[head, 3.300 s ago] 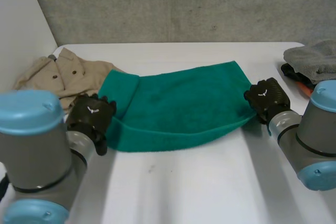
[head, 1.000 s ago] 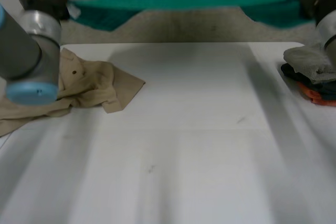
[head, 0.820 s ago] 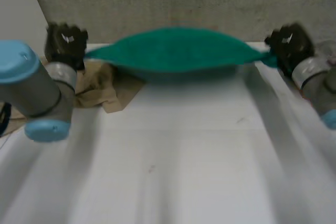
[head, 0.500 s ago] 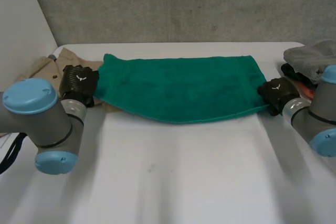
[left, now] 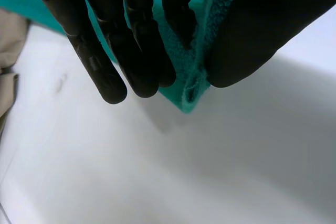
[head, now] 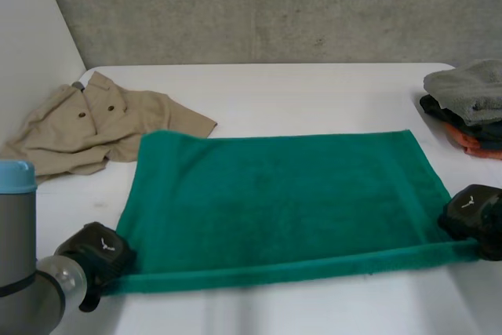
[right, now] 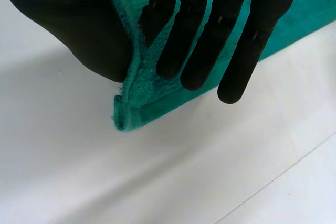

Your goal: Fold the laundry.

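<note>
pinching the near left corner of the green towel (head: 282,194), the left hand (head: 98,250) sits low at the front of the white table (head: 274,307). its wrist view shows the corner squeezed between the thumb and the fingers (left: 131,51), and the tip of the corner pokes out past them. the right hand (head: 471,211) does the same job at the near right corner, with the cloth held tight between thumb and fingers (right: 191,51). the towel lies spread out flat between the two hands (its long side runs from left to right), and its near edge makes a thick line from one hand to the other. farther back on the left, a tan shirt (head: 94,119) lies crumpled just beside the towel's far left corner. farther back on the right sits a pile of folded clothes (head: 469,98), grey on top, then dark, then orange. behind the table stands a grey wall (head: 259,5).
</note>
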Robot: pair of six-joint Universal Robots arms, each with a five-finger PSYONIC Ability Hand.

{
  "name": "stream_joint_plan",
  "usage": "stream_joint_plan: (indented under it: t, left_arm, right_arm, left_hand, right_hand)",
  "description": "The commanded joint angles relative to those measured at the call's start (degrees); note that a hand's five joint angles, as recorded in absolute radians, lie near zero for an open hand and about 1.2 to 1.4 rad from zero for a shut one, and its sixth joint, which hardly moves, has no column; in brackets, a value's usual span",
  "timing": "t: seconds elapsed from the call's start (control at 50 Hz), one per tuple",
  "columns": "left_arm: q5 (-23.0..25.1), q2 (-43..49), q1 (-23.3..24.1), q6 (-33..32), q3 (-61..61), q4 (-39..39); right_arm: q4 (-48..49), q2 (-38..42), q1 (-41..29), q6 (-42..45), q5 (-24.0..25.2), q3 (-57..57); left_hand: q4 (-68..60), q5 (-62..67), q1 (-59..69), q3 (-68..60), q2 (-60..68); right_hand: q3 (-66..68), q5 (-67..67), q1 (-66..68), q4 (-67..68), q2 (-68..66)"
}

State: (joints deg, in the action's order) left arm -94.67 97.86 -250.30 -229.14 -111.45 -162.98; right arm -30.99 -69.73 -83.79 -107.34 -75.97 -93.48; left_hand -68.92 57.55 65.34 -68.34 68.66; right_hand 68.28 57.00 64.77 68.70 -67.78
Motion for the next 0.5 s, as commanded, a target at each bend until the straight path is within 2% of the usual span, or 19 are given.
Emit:
stream_joint_plan:
  t: [0.02,0.12,0.2,0.34,0.5]
  left_arm:
    - [0.98,1.63,1.31,0.01,8.25,-6.55]
    - [-0.16,13.47,1.84,2.21,21.06,-18.04]
    - [-2.26,21.55,2.10,2.12,30.73,-22.80]
    - [-4.29,34.22,2.36,1.07,45.33,-27.03]
    - [-3.86,43.20,3.51,-1.22,55.81,-28.27]
  right_arm:
    - [9.53,3.19,-3.30,-5.50,0.56,3.56]
    - [19.62,9.51,-6.55,-15.24,-0.49,11.28]
    - [26.74,14.51,-9.10,-19.47,-1.81,17.34]
    - [38.96,24.79,-12.09,-20.80,-6.63,27.71]
    - [44.43,34.13,-14.03,-20.62,-9.72,37.40]
  left_hand:
    - [-11.08,12.45,14.66,-11.66,11.34]
    - [-11.08,12.45,14.66,-11.66,11.34]
    - [-11.08,12.45,14.66,-11.66,11.34]
    - [-11.08,12.45,14.66,-11.66,11.34]
    - [-11.08,12.45,14.66,-11.66,11.34]
  right_hand:
    - [11.72,13.00,15.23,11.30,-12.22]
    - [11.72,13.00,15.23,11.30,-12.22]
    - [11.72,13.00,15.23,11.30,-12.22]
    - [11.72,13.00,15.23,11.30,-12.22]
    - [11.72,13.00,15.23,11.30,-12.22]
